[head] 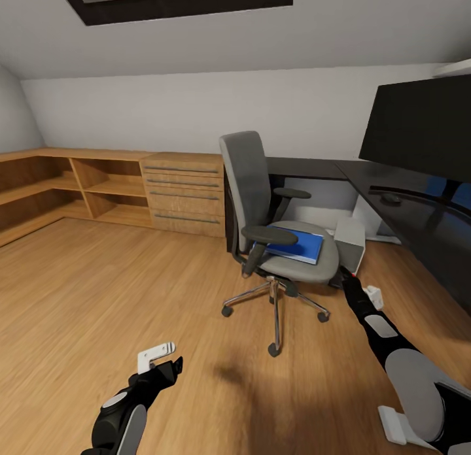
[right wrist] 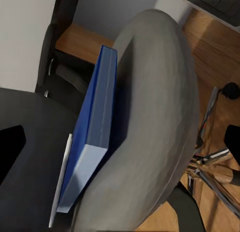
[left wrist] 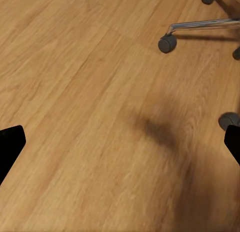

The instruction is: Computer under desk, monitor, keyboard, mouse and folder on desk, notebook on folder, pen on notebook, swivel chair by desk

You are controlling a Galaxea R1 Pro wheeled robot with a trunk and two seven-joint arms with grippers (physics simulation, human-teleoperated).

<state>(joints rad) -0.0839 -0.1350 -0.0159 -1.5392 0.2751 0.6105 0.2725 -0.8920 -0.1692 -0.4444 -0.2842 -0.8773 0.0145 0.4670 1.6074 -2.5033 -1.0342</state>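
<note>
Folder (head: 296, 244) lies flat on swivel chair (head: 265, 206) seat, just ahead of right jaws (head: 345, 280), spread wide, empty. Left jaws (left wrist: 120, 142) parted over bare floor (left wrist: 75, 92). Monitor (head: 418, 131), mouse (head: 391, 197) on table (head: 418, 213); computer (head: 350, 242) beneath.

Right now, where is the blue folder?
In the head view the folder lies flat on the seat of the swivel chair, right of centre, with the right hand just short of the seat's front edge.
</note>
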